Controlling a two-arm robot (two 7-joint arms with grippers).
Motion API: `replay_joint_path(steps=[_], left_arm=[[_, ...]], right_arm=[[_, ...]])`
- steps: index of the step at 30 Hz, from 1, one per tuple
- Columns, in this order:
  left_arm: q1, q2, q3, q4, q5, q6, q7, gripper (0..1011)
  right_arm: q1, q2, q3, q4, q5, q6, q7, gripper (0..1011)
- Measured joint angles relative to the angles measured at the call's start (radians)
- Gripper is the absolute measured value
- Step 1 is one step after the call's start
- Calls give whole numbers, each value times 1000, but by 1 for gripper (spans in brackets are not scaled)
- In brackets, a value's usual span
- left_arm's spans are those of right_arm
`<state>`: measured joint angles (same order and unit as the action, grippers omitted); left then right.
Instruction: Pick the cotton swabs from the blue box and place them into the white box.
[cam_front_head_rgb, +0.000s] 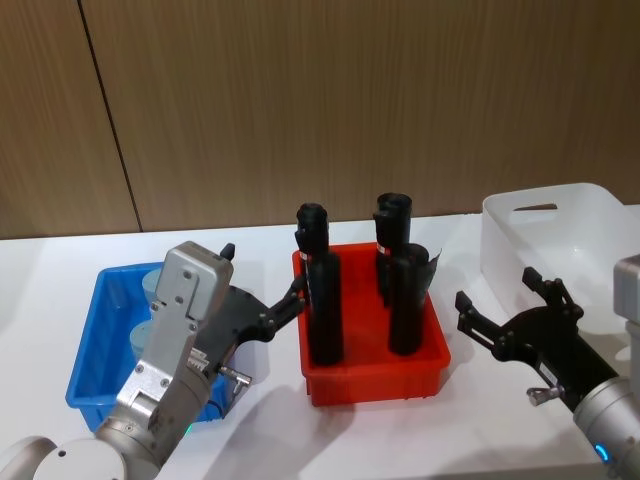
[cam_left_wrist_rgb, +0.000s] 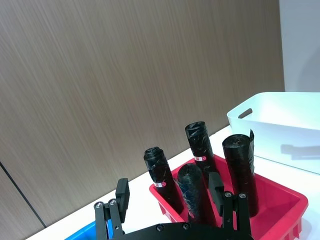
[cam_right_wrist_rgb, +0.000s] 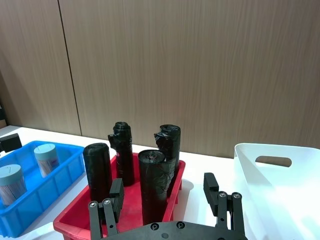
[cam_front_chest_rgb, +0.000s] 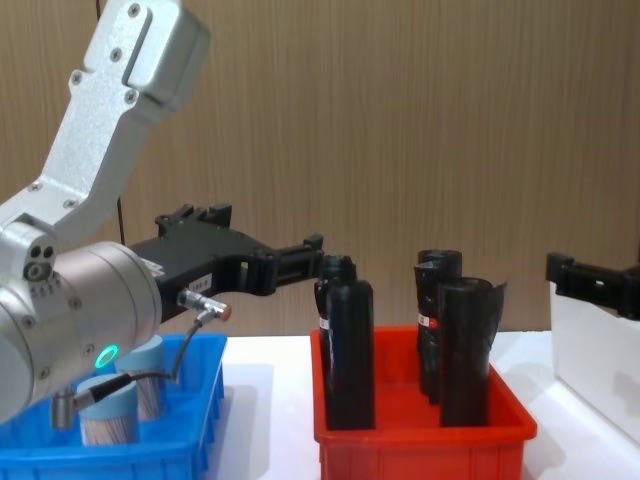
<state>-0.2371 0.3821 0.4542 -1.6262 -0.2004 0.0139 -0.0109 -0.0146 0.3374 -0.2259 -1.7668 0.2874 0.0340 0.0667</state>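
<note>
Left gripper (cam_front_head_rgb: 263, 270): arm reaching forward, hovering over right side of blue box (cam_front_head_rgb: 88, 350), fingers spread wide, gripping nothing, pointing toward red bin (cam_front_head_rgb: 375, 378). We are seeing cotton swabs (cam_right_wrist_rgb: 46, 159) standing upright inside blue box, partly beneath this arm. Right gripper (cam_front_head_rgb: 497, 288): hanging above table (cam_front_head_rgb: 330, 440) between red bin and white box (cam_front_head_rgb: 505, 250), fingers released, holding nothing. Black rolls (cam_front_head_rgb: 322, 300) standing in red bin.

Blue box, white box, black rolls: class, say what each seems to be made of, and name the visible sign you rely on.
Blue box: likely moulded plastic; smooth, evenly coloured walls. White box: plastic, milky and seemingly translucent; smooth walls, moulded handle cutout. Black rolls in the red bin: probably thin plastic film, rolled; crinkled ends, faint sheen.
</note>
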Motion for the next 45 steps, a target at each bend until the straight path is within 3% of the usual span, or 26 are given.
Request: replay_joint_path(steps=[45], left_arm=[[-7, -5, -7, 12, -15, 16, 0, 1004]], right_arm=[[0, 0, 0, 0, 0, 0, 0, 1002]])
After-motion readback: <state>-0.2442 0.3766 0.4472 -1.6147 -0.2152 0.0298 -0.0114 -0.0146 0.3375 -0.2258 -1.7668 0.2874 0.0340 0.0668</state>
